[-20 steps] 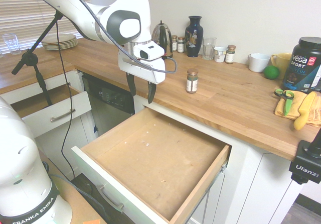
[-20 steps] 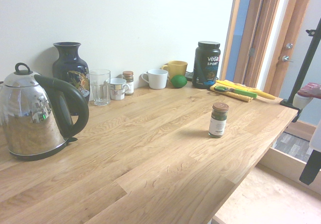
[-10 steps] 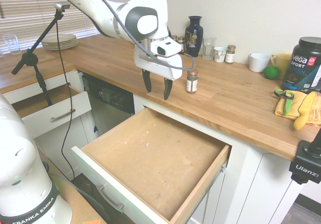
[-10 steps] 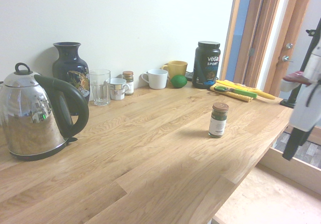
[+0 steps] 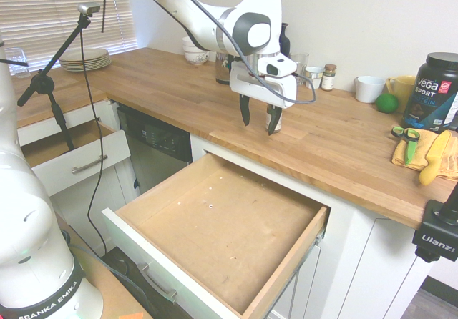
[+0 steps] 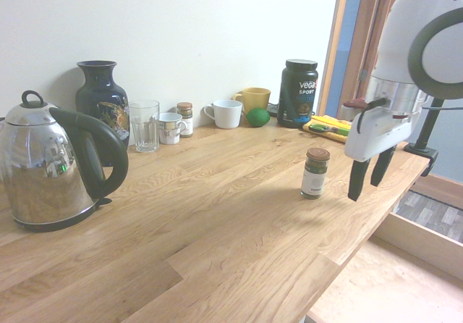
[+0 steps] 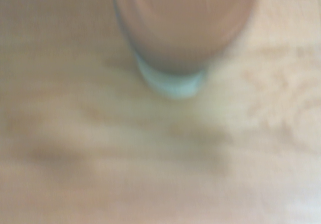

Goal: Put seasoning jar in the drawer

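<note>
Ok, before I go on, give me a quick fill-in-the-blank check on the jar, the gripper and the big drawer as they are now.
1. The seasoning jar stands upright on the wooden ____.
2. The gripper has its fingers ____, holding nothing.
3. The drawer is pulled ____ and holds no jar.
4. The jar's lid is ____ in colour.

Missing words: countertop; open; open; brown

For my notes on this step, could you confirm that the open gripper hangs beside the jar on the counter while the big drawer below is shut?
One detail is off: the drawer is pulled wide open, its bare wooden bottom showing in the first exterior view. The rest holds: the gripper is open and hangs beside the jar, which stands on the counter.
</note>
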`<action>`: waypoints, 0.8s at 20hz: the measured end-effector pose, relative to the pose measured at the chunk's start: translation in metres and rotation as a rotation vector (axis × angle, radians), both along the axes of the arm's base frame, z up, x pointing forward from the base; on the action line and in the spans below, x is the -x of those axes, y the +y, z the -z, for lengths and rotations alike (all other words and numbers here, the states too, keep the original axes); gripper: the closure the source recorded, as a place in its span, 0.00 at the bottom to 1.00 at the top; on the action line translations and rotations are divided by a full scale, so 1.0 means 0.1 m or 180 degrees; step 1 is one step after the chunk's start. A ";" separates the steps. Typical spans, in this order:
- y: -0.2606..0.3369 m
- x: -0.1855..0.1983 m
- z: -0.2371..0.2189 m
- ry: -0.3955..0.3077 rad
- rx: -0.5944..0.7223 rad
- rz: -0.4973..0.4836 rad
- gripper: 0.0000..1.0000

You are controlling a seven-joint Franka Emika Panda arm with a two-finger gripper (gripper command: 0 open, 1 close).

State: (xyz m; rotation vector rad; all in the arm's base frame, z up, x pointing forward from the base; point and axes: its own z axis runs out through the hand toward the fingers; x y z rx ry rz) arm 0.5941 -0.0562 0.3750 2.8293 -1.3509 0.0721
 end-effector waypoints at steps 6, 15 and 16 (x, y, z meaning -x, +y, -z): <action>-0.02 -0.35 0.06 0.0089 0.0001 0.0000 0.00; 0.11 -0.82 0.24 0.0175 -0.0016 -0.0058 1.00; 0.11 -0.84 0.26 0.0177 -0.0013 -0.0060 1.00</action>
